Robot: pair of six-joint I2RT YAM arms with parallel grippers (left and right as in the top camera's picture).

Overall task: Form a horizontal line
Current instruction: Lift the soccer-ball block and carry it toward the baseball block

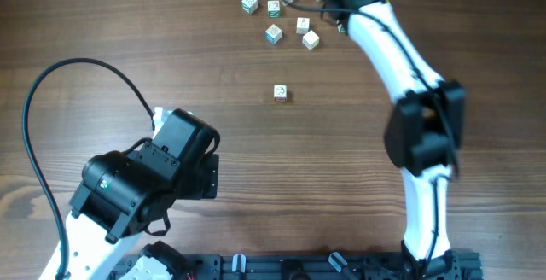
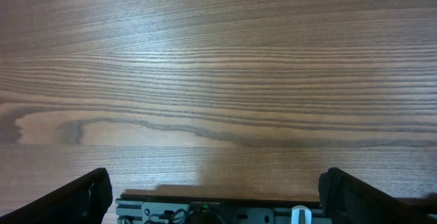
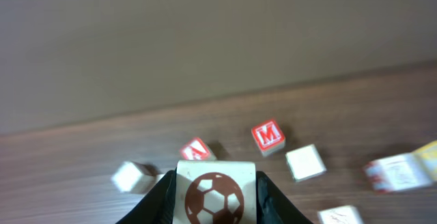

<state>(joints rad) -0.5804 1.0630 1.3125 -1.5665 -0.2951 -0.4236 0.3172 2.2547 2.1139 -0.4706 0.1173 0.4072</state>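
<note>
Brown wood-grain surface (image 1: 171, 49), with a plain dull backdrop beyond it. Nearest the base, well short of the lone cube (image 1: 280, 92), the left pincer (image 2: 215, 179) stands wide apart and empty. Beyond the lone cube lie several loose cubes (image 1: 273, 34), scattered. No horizontal line exists yet. Farthest, past that cluster, the right pincer (image 3: 216, 186) is clamped on a football cube (image 3: 215, 200), whitish with a brown ball print. Judged light, rigid and smooth-faced. Hold two opposite flat faces, centred, or it may twist.
</note>
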